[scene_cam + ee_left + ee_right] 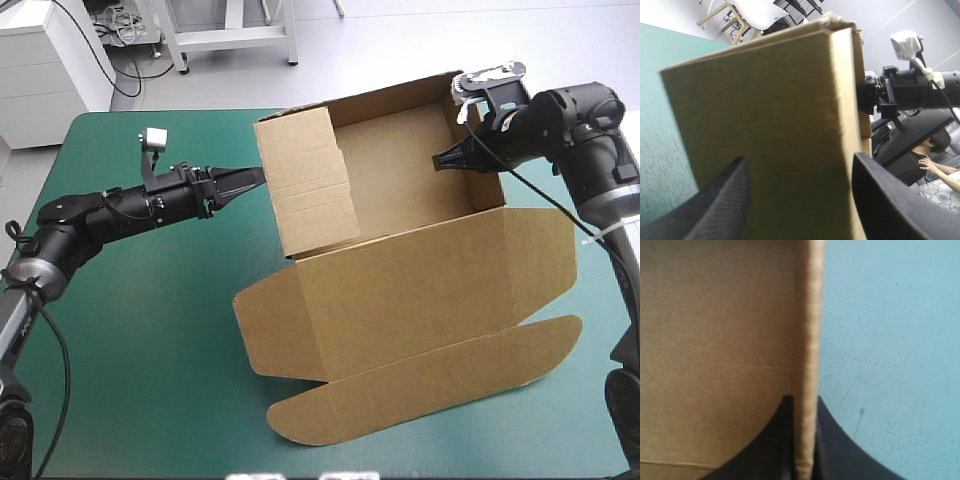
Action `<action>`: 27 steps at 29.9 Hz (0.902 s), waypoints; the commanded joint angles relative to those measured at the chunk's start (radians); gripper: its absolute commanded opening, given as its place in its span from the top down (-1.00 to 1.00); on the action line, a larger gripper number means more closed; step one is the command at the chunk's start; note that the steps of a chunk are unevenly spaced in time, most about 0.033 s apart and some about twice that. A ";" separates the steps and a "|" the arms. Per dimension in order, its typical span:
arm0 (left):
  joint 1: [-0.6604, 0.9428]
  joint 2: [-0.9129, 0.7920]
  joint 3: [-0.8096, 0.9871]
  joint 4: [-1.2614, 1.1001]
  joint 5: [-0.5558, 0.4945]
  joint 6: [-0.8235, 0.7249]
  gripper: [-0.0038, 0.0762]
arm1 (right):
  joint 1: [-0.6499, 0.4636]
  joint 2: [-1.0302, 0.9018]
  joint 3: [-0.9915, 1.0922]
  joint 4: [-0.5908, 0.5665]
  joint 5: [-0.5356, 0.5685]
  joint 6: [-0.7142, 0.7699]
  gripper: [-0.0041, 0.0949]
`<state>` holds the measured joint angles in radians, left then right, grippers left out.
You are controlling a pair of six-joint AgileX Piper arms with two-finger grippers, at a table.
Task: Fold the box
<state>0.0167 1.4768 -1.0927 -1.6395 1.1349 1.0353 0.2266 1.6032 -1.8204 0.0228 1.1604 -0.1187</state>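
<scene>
The brown box point(400, 170) stands on the table as an open tray with its walls raised. Its lid point(420, 290) lies flat toward the front, and a rounded flap point(430, 385) lies beyond that. My left gripper point(252, 180) is at the outside of the box's left wall point(765, 110). In the left wrist view this gripper point(797, 200) is open, its fingers apart before the wall's near corner. My right gripper point(445, 160) is at the top of the right wall. In the right wrist view it point(804, 440) is shut on that wall's edge point(810, 340).
The teal-green cover point(150, 330) shows to the left of and in front of the box. The lid's rounded flap reaches close to the table's front edge, and the lid's right corner point(565, 250) nears the right edge.
</scene>
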 commanded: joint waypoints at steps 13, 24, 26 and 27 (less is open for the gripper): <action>-0.131 -0.042 -0.204 0.635 -0.195 -0.608 -0.16 | 0.192 -0.014 -0.027 -0.073 -0.156 0.131 0.95; -0.398 -0.012 -0.409 1.367 -0.230 -1.168 0.59 | 0.284 0.009 -0.027 -0.115 -0.084 0.313 0.95; -0.430 0.010 -0.463 1.472 -0.197 -1.232 0.78 | 0.284 0.027 -0.027 -0.102 -0.070 0.324 0.95; -0.437 0.019 -0.481 1.507 -0.182 -1.251 0.85 | 0.284 0.035 -0.029 -0.096 -0.066 0.324 0.95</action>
<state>-0.3725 1.5121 -1.4785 -0.1833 0.9825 -0.1448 0.4947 1.6544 -1.8183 -0.1858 1.1499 0.1815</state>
